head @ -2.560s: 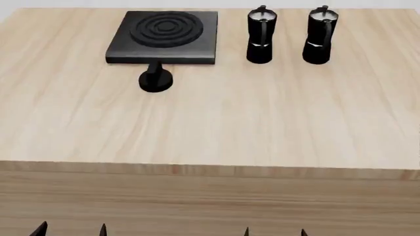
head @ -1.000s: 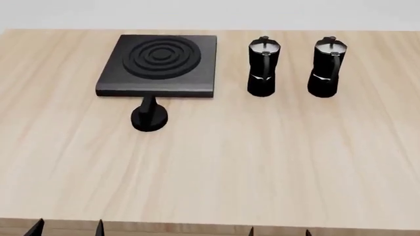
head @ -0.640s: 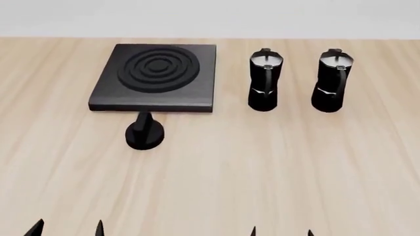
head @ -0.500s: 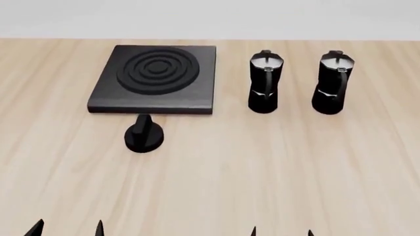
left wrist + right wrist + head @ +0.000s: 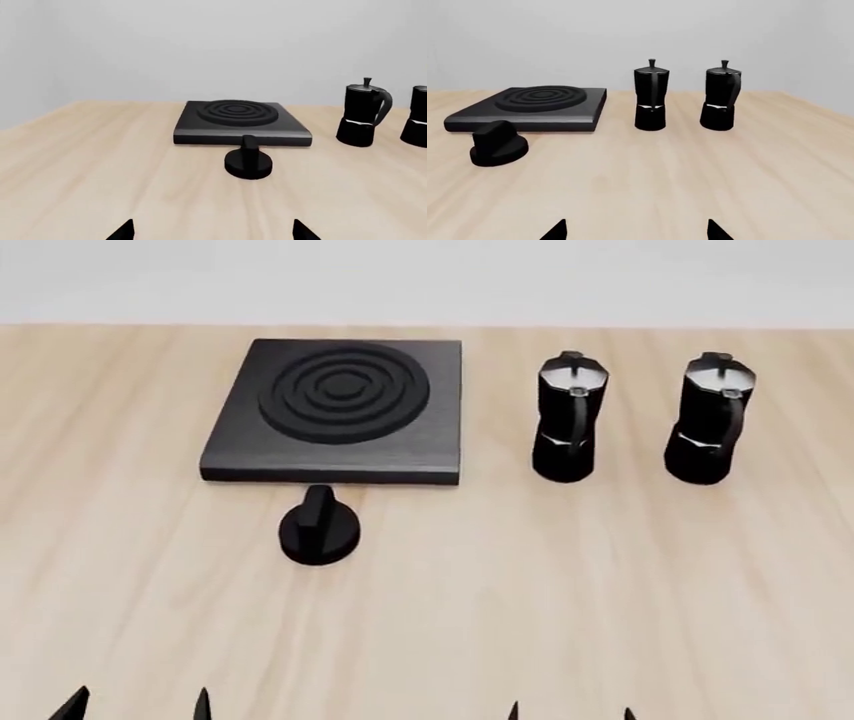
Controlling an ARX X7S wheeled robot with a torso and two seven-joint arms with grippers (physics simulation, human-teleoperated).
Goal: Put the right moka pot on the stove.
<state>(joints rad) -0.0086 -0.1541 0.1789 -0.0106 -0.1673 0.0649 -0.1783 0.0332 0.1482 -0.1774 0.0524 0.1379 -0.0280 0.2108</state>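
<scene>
While both grippers, left (image 5: 134,705) and right (image 5: 570,710), hang open and empty, right pot (image 5: 711,419) stands upright, well apart from stove (image 5: 340,410).

Both arms sat low at the near edge, just fingertips poking into frame. Left gripper (image 5: 136,705) and right gripper (image 5: 571,711) were spread apart, holding nothing.

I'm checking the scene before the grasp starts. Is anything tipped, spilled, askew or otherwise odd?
Nothing stands out. Both pots, the right pot and the left pot, stand upright and apart on the table. The stove lies flat with its burner bare. The knob sits loose just in front of it.
</scene>
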